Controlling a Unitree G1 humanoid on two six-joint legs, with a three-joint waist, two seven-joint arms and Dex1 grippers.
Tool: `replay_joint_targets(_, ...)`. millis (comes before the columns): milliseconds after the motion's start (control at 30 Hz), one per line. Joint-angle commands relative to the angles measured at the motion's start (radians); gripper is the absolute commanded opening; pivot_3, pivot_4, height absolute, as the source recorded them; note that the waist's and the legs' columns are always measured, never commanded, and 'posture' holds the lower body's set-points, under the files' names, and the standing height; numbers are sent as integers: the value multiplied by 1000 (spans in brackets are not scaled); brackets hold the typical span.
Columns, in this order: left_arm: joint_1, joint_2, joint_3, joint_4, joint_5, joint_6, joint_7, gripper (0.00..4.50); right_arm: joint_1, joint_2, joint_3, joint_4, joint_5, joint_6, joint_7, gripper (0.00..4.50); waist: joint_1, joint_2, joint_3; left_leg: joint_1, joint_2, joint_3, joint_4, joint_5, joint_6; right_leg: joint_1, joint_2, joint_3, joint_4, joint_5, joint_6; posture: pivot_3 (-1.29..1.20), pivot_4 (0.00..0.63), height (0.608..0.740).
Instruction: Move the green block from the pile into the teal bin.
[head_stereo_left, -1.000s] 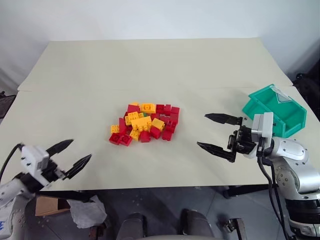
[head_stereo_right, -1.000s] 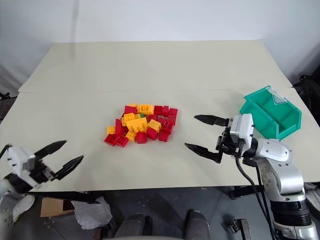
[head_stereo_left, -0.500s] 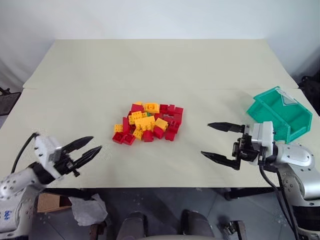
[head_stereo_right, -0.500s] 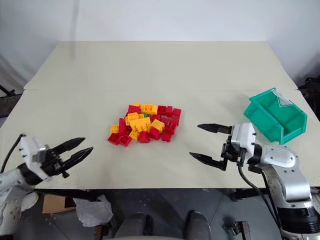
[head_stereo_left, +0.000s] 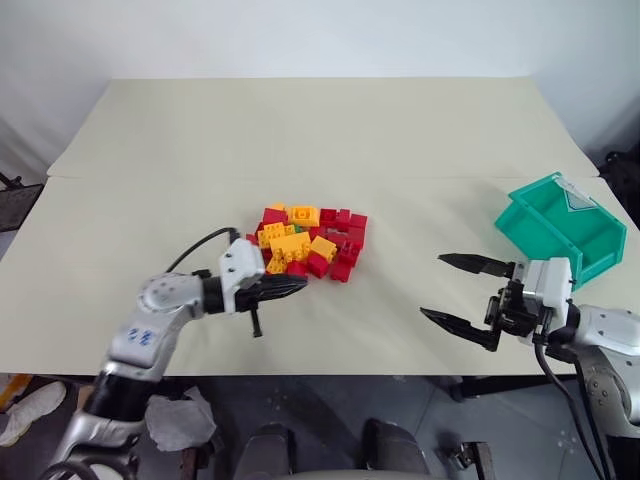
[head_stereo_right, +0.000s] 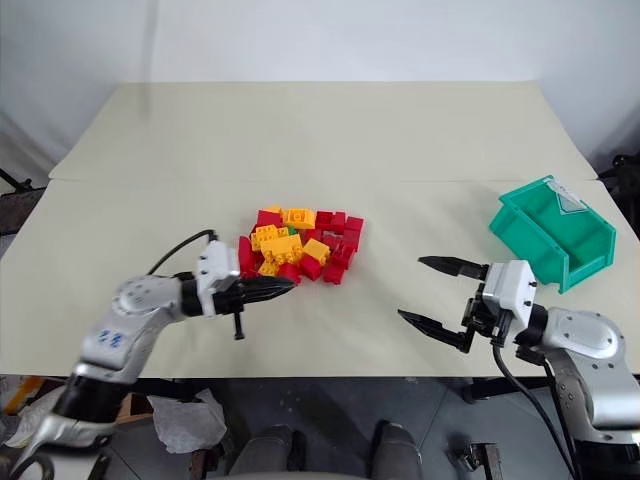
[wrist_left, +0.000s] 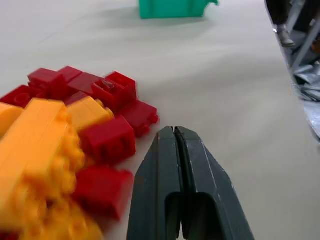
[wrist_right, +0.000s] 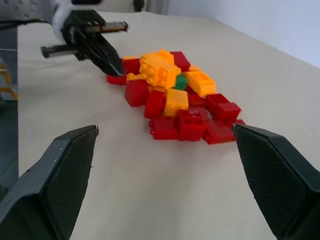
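Nearest to us we see the right gripper (head_stereo_left: 465, 293) at about four o'clock over the table (head_stereo_left: 300, 130), its two black fingers spread wide with nothing between them, pointing toward the middle. At about eight o'clock the left gripper (head_stereo_right: 284, 285) has its fingers pressed flat together, holding nothing; its tip sits at the near edge of the pile (head_stereo_left: 305, 240), just beside the red and yellow bricks, though we cannot tell whether it touches one. The green block (wrist_right: 180, 82) lies in the middle of that pile, wedged among yellow and red bricks with only a small part showing. Farther off, at about three o'clock, the teal bin (head_stereo_right: 590, 252) stands well apart from the pile, with no bricks visible inside it.
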Motion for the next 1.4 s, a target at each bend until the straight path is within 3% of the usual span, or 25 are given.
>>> replay_joint_targets(33,-71,-35,18,119,51,-60,55,44,1,-10,-21,-56,5,-7,-18,4500,-1,0,0,0,0,0,0,0,0,0,0,0,0,0,0,0,150,740)
replay_joint_targets(433,-207,-58,180,434,88,-177,242,44,-16,19,19,-56,-18,-21,-69,4500,2,0,0,0,0,0,1,0,0,0,0,0,0,0,0,0,150,740)
replay_joint_targets(600,-218,-49,189,507,96,-243,216,44,-33,20,31,-43,-22,-24,-72,4500,1,0,0,0,0,0,1,0,0,0,0,0,0,0,0,0,150,740)
replay_joint_targets(933,-6,83,161,242,6,-224,-132,44,-18,21,35,-55,-20,-19,-79,4500,-3,0,0,0,0,0,1,0,0,-1,0,0,1,0,0,0,150,740)
replay_joint_targets(1233,117,222,410,204,-145,-145,-132,44,-33,26,56,-51,-1,-11,-62,4500,-3,0,0,0,1,0,1,0,0,-1,0,1,1,0,0,0,150,740)
replay_joint_targets(1333,220,268,470,173,-164,-132,-164,582,-47,27,60,-39,-1,-9,-58,4500,-5,0,0,0,1,0,1,0,0,-1,0,1,1,0,0,0,150,740)
replay_joint_targets(1400,284,291,511,167,-171,-131,-174,1209,-58,27,65,-31,-2,-10,-56,4500,-6,0,0,0,1,0,0,0,0,-1,0,1,1,0,0,0,150,740)
